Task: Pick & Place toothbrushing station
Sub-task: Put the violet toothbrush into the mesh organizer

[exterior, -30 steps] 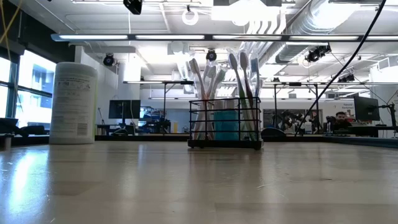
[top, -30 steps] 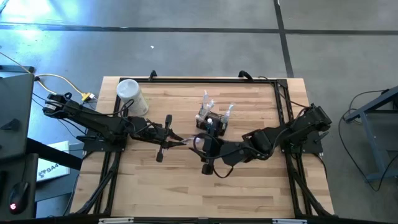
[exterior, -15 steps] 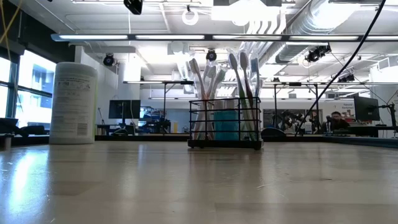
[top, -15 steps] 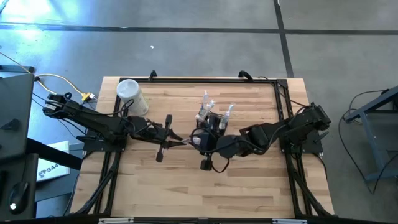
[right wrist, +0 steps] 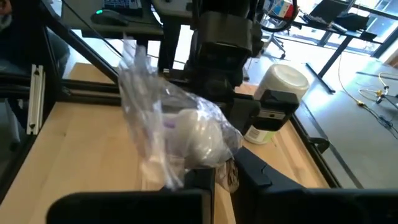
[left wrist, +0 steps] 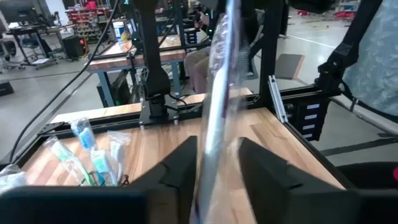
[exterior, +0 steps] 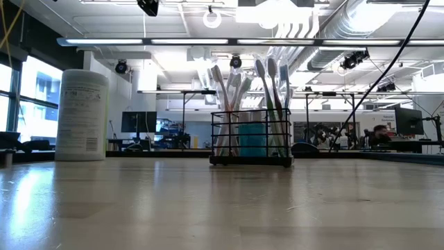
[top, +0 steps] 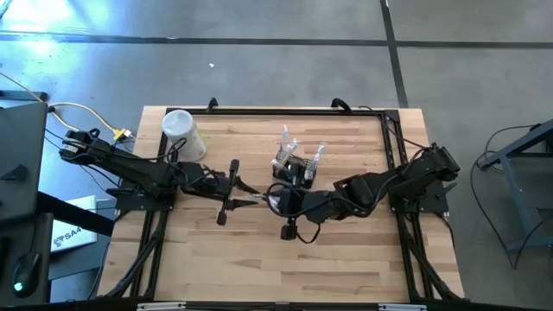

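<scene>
High view is showing both grippers meeting just short of the toothbrushing station, left gripper opening to let go and right gripper pinching the same clear-wrapped toothbrush.

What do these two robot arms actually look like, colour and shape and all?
Both are dark, almost black, built of jointed segments. The left arm has a yellow cable running to its base at the table's edge. The right arm looks bulkier at its base. Each ends in two flat, dark fingers, seen close up in the wrist views.
</scene>
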Controlling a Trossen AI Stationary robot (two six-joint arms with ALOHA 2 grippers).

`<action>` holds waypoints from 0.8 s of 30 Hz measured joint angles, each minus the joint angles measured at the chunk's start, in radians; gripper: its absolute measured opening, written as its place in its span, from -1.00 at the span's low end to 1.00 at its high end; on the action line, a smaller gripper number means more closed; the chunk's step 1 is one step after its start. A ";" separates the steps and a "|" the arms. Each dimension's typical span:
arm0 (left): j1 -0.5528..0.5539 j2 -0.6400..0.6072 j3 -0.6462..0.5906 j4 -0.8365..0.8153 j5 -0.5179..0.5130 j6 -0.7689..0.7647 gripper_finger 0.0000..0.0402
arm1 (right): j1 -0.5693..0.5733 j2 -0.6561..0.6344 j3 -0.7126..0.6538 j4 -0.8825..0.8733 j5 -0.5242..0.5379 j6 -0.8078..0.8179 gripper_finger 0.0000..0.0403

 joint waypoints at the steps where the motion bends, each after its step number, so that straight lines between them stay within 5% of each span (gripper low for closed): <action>1: 0.000 0.000 0.000 0.000 -0.008 0.000 -0.38 | 0.000 -0.002 0.000 -0.006 -0.001 0.002 -0.94; 6: 0.001 0.000 0.000 0.007 -0.046 0.001 -0.02 | 0.023 -0.054 0.000 -0.133 0.049 0.103 -0.94; 12: 0.000 0.000 0.000 -0.008 -0.054 0.002 0.29 | 0.050 -0.145 -0.001 -0.462 0.068 0.426 -0.94; 19: 0.000 0.000 0.000 -0.014 -0.055 0.004 0.35 | 0.047 -0.171 -0.002 -0.849 0.110 0.753 -0.94; 24: 0.000 0.000 0.000 -0.042 -0.082 0.004 0.34 | 0.006 -0.158 -0.058 -0.863 0.141 0.757 -0.94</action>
